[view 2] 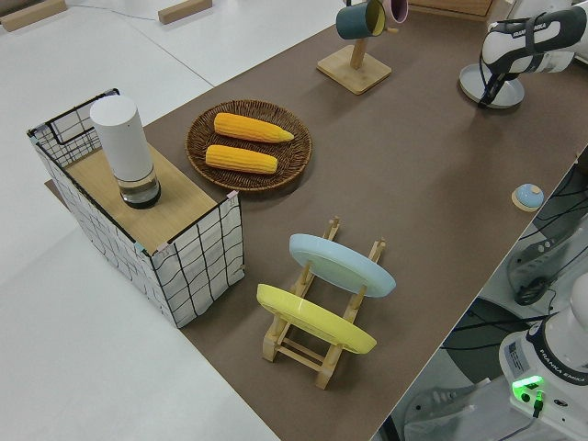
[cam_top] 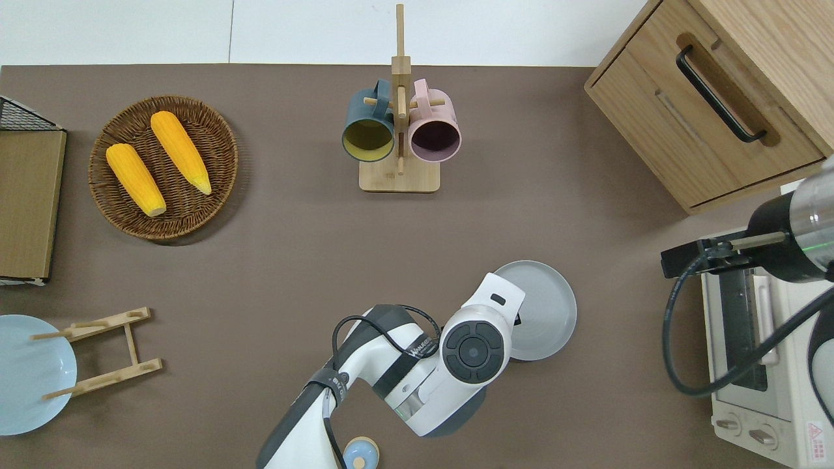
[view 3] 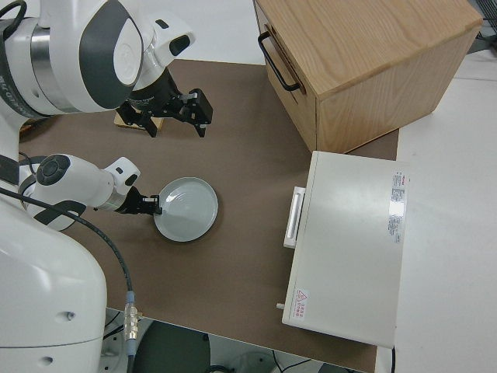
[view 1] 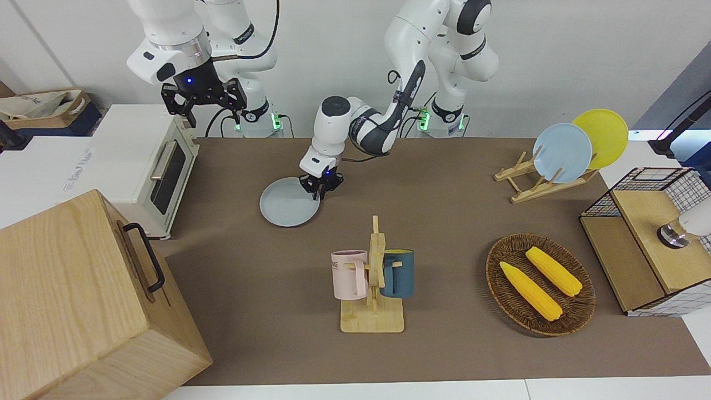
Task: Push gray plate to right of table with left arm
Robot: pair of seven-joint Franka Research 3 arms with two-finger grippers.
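Observation:
The gray plate (view 1: 286, 204) (cam_top: 544, 306) (view 3: 186, 210) lies flat on the brown table (view 1: 455, 211), between the mug rack and the robots, toward the right arm's end. My left gripper (view 1: 318, 193) (view 3: 155, 204) is shut and low at the plate's rim, on the edge that faces the left arm's end, and touches it. In the overhead view the white wrist (cam_top: 485, 326) hides the gripper and part of the plate. In the left side view the plate (view 2: 510, 94) shows small beside the arm. The right arm is parked, its gripper (view 1: 203, 105) open.
A white toaster oven (view 1: 150, 166) and a wooden cabinet (view 1: 83, 300) stand at the right arm's end. The mug rack (view 1: 373, 278) stands mid-table. The corn basket (view 1: 540, 283), a plate rack with sky-blue (view 1: 562, 153) and yellow (view 1: 605, 133) plates, and a wire basket (view 1: 650, 233) fill the left arm's end.

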